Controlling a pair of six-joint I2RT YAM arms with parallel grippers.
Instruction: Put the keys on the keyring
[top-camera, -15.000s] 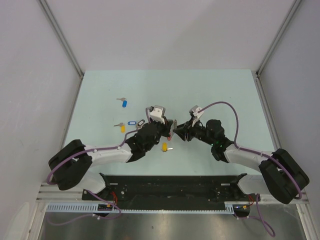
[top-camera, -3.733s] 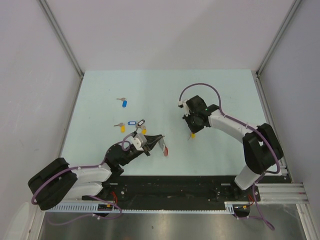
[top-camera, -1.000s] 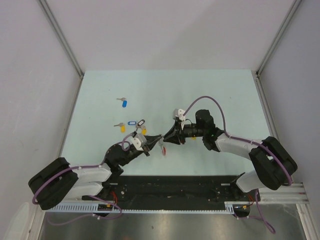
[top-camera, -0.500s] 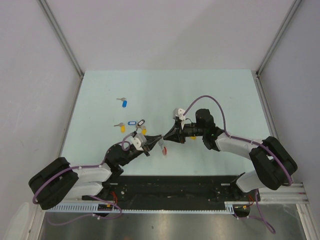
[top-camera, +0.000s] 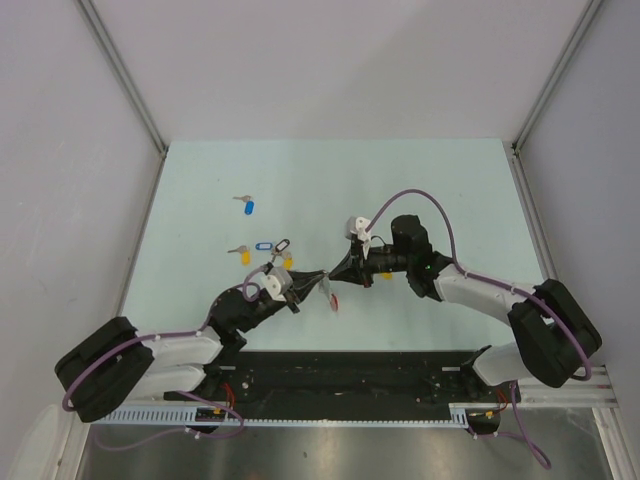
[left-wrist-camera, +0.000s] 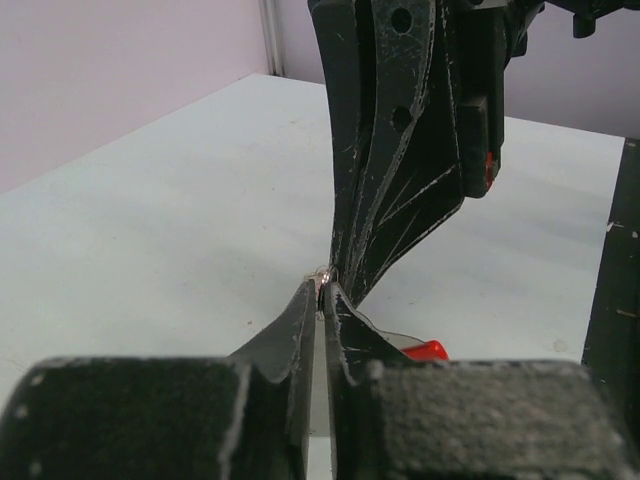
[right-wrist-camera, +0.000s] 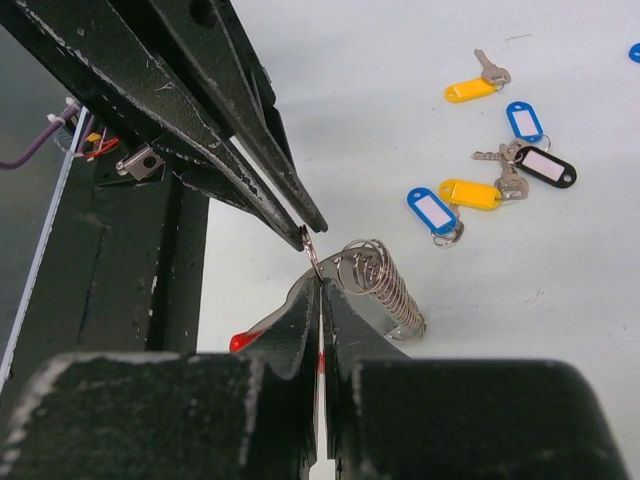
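Note:
The keyring lies under both gripper tips: a red plastic arc (top-camera: 332, 297) and a grey metal coil (right-wrist-camera: 385, 280), with the red tip in the right wrist view (right-wrist-camera: 240, 341) and the left wrist view (left-wrist-camera: 425, 350). My left gripper (top-camera: 324, 275) (left-wrist-camera: 322, 285) is shut on a thin wire of the keyring. My right gripper (top-camera: 336, 279) (right-wrist-camera: 318, 278) is shut on a small silver ring (right-wrist-camera: 312, 248) that reaches the left fingertips (right-wrist-camera: 303, 228). Whether a key hangs on that ring is hidden. Several keys lie loose: yellow tag (right-wrist-camera: 470, 192), blue tag (right-wrist-camera: 432, 210), black tag (right-wrist-camera: 545, 165).
More keys lie on the pale green table (top-camera: 420, 180): a blue one (top-camera: 249, 206) at the far left, a yellow one (top-camera: 243, 254), and a cluster (top-camera: 275, 248) just beyond the left arm. A black rail (top-camera: 340, 370) runs along the near edge.
Over the last second the right gripper stayed tip to tip with the left gripper, shifting only slightly. Before that it came from the yellow key at the centre right. The left arm held almost still over the last few seconds.

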